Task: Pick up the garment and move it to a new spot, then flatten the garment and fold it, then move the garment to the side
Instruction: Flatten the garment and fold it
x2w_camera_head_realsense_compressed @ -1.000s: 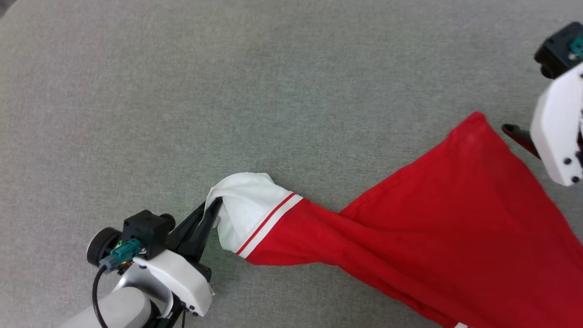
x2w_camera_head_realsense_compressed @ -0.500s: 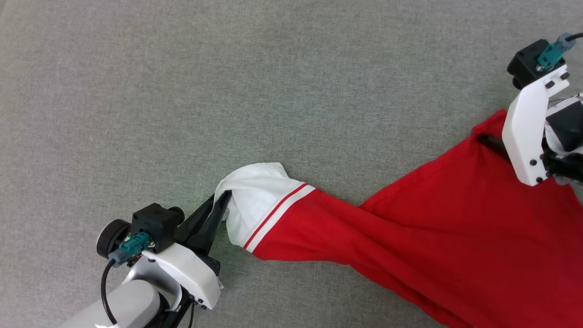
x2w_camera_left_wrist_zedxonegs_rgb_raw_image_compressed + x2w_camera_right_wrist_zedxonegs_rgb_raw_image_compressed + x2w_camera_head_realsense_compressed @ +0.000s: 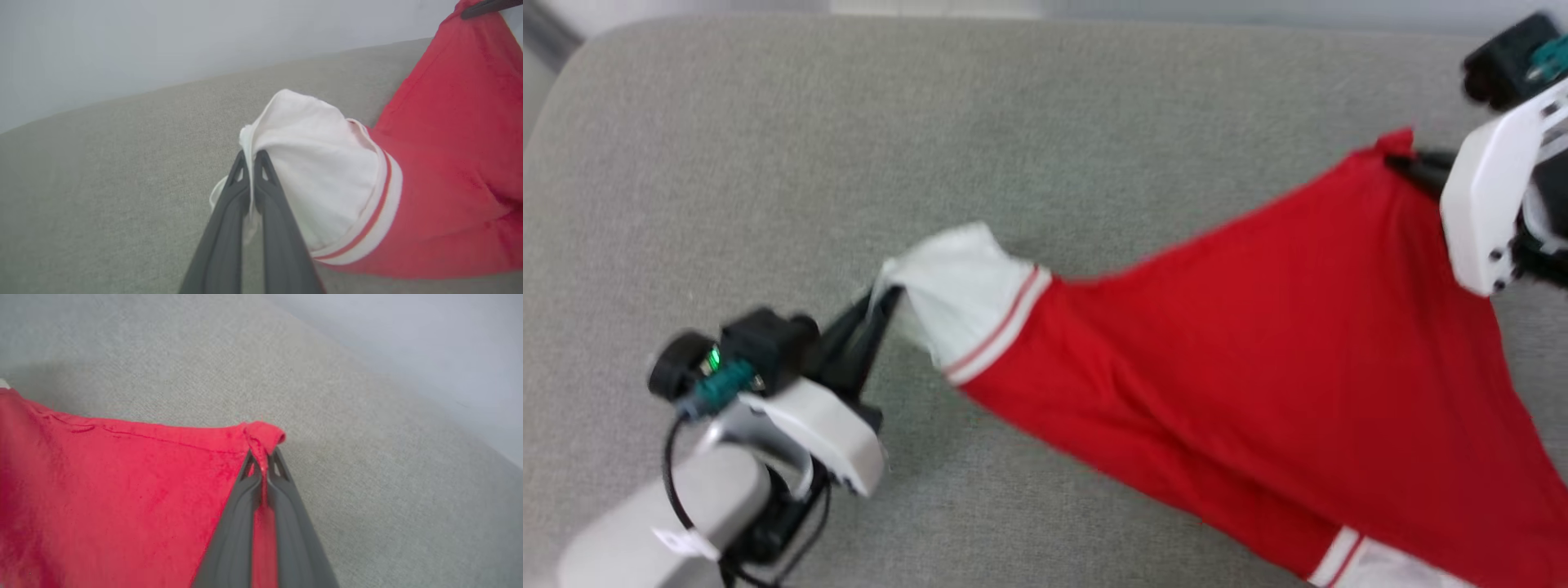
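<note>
The garment [image 3: 1258, 343] is a red jersey with white sleeves and red-and-white trim, stretched between both arms above the grey surface. My left gripper [image 3: 878, 298] is shut on the edge of one white sleeve [image 3: 318, 175], its fingertips pinching the fabric [image 3: 250, 157]. At the upper right my right gripper [image 3: 1409, 163] is shut on a red corner of the hem [image 3: 263, 437], the cloth bunched between its fingertips. A second white sleeve [image 3: 1388, 567] shows at the bottom right edge. The chest lettering is hidden.
A grey fabric-covered surface [image 3: 1013, 122] lies under everything, with a rounded far-left corner and a far edge near the top of the head view. Beyond it stands a pale wall [image 3: 163, 41].
My right gripper has moved onto the red hem corner and shut on it. Both arms now hold the garment taut and lifted. The head camera has shifted, bringing the surface's far edge into view.
</note>
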Robot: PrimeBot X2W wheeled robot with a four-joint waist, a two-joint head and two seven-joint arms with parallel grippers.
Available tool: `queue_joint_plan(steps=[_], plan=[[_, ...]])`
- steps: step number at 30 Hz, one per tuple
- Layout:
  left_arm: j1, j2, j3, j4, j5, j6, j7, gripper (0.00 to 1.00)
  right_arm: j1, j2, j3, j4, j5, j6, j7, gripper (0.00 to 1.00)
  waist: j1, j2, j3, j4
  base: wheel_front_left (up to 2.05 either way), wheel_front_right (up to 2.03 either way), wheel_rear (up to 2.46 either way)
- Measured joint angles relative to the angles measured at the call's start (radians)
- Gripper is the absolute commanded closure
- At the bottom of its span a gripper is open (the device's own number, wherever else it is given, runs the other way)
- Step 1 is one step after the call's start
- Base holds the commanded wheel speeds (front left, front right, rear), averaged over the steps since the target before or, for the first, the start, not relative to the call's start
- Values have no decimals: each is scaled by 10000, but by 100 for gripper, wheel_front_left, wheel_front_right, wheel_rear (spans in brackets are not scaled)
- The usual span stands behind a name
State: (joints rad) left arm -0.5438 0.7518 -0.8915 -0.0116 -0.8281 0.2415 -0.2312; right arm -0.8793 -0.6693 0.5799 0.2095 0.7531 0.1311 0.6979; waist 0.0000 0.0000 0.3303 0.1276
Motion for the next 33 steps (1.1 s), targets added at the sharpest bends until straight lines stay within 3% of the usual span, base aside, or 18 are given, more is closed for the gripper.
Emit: queue_joint_plan(steps=[10,19,21,33], plan=[[-2866,230,757,-347,474,-397,963,100,-1131,-117,-1273,-274,-1129,-2,-1264,100,0,0,-293,-617,0,0,0],[-6291,192,1348,44,1045,-1126,2040,100,-3339,612,-2092,-42,-2539,-2,-1789,100,0,0,412,-910,0,0,0],[-7732,-54,1478,525,1281,-1534,2393,100,-4414,936,-2096,362,-3010,0,-1979,100,1,0,772,-991,0,0,0],[-12489,-1367,1707,3321,2134,-2717,2704,100,-8253,1392,-1937,2556,-4481,0,-3453,100,1,0,2170,-1182,0,0,0]])
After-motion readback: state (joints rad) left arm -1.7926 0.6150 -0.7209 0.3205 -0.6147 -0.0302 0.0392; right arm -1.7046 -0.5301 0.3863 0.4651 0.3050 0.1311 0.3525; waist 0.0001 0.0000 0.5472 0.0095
